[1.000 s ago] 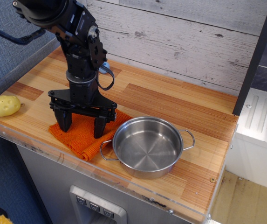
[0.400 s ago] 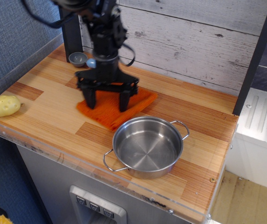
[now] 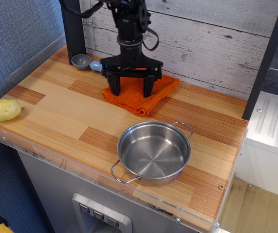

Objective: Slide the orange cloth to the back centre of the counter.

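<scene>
The orange cloth (image 3: 139, 97) lies flat on the wooden counter (image 3: 66, 111) near the back wall, about at the middle of its width. My black gripper (image 3: 131, 91) stands over the cloth with its two fingers spread wide apart. Both fingertips (image 3: 115, 90) press down on the cloth's surface. The cloth's back part is hidden behind the gripper. The cloth's front corner points toward the steel pot (image 3: 153, 152).
The steel pot stands at the front centre-right. A yellow potato-like object (image 3: 5, 109) lies at the front left edge. A small grey bowl (image 3: 81, 61) and a blue item (image 3: 96, 65) sit at the back left beside a black post (image 3: 73, 29). A white ridged surface (image 3: 274, 124) adjoins at right.
My gripper has dragged the cloth from the front beside the pot back and to the right, up to the wall. The pot has turned slightly, its handles shifted.
</scene>
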Robot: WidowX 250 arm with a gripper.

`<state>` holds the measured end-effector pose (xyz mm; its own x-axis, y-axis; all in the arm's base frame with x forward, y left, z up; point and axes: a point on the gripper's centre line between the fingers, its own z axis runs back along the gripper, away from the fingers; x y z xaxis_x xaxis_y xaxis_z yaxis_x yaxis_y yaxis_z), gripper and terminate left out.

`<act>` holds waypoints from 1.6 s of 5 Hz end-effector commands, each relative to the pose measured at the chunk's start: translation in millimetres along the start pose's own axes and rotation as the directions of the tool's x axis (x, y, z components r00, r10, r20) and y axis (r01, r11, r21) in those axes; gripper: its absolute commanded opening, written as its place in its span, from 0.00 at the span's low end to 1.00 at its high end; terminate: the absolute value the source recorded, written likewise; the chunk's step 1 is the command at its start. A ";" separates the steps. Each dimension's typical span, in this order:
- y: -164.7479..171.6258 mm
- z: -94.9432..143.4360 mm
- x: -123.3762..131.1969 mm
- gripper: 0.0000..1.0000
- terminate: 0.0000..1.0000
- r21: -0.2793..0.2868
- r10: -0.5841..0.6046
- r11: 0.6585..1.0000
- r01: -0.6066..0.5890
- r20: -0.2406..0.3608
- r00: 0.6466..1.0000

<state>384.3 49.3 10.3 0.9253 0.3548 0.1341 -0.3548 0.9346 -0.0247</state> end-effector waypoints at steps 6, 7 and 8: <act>3.2 100.5 6.2 1.00 0.00 -0.063 0.053 0.997 -0.040 0.206 0.977; 3.2 100.5 6.2 1.00 0.00 -0.063 0.053 0.997 -0.040 0.206 0.977; 3.2 100.5 6.2 1.00 0.00 -0.063 0.053 0.997 -0.040 0.206 0.977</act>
<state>373.1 50.1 81.6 0.8800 0.3962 0.2621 -0.3907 0.9175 -0.0751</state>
